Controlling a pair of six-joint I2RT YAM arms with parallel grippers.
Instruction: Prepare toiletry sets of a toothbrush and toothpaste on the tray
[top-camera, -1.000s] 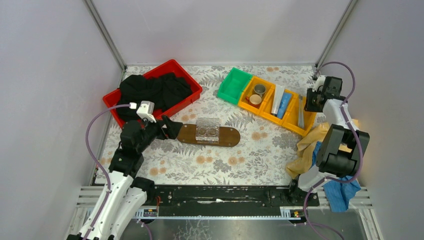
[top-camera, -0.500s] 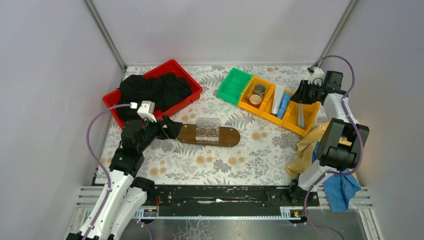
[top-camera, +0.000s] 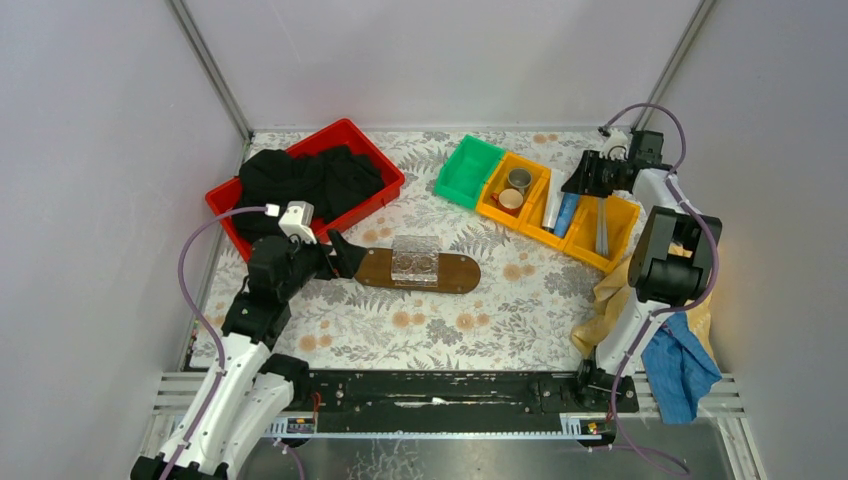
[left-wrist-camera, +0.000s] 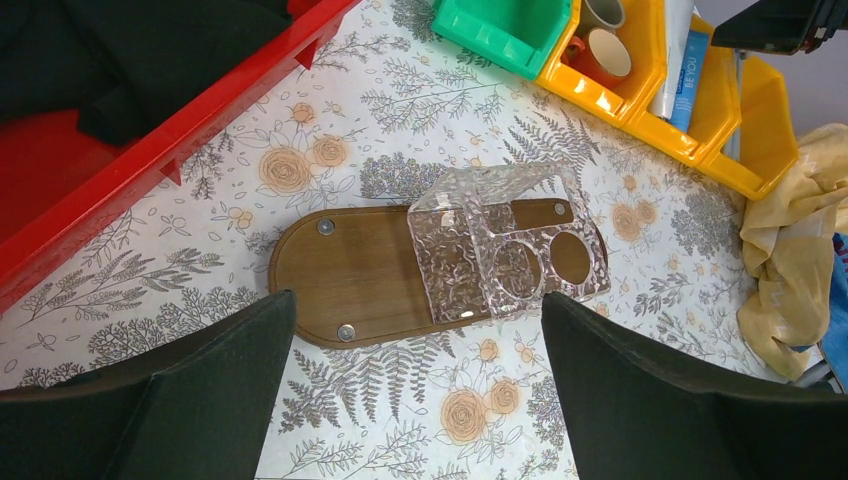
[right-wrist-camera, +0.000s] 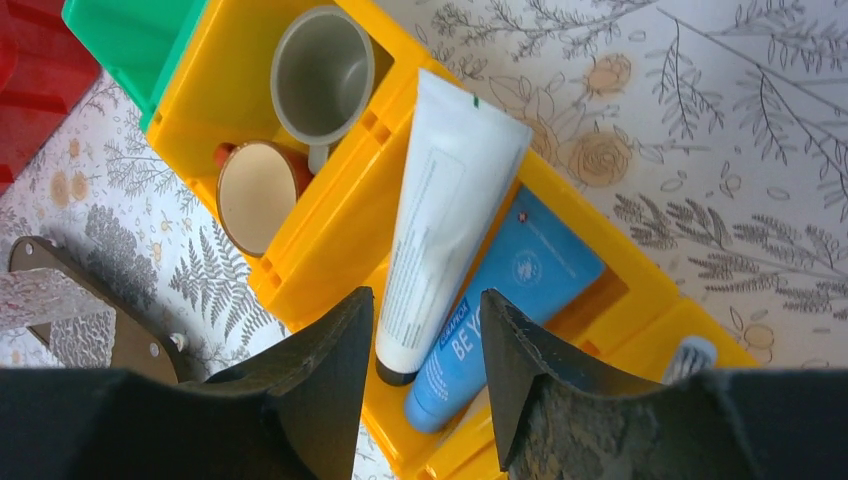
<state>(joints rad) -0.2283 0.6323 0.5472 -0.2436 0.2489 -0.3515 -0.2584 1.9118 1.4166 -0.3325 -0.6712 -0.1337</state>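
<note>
- The tray (left-wrist-camera: 340, 275) is a smooth, dark brown wooden oval with rounded ends, lying flat on the flower-patterned counter (left-wrist-camera: 400, 150). A clear, dimpled plastic holder (left-wrist-camera: 500, 250) with two round holes stands on its middle.
- The left gripper (left-wrist-camera: 417, 294) is at the tray's left end, its blunt black jaws spread wide and holding nothing.
- Beyond the tray's right end is a row of glossy yellow plastic bins (right-wrist-camera: 330, 230). One holds the toothpaste: a flat whitish tube (right-wrist-camera: 450, 200) and a flat blue tube (right-wrist-camera: 530, 290), side by side.
- The right gripper (right-wrist-camera: 427, 300) hangs over those tubes, jaws partly apart and gripping nothing.
- The toothbrush (top-camera: 602, 228), a slim pale stick, lies in the bin farthest from the tray.
</note>
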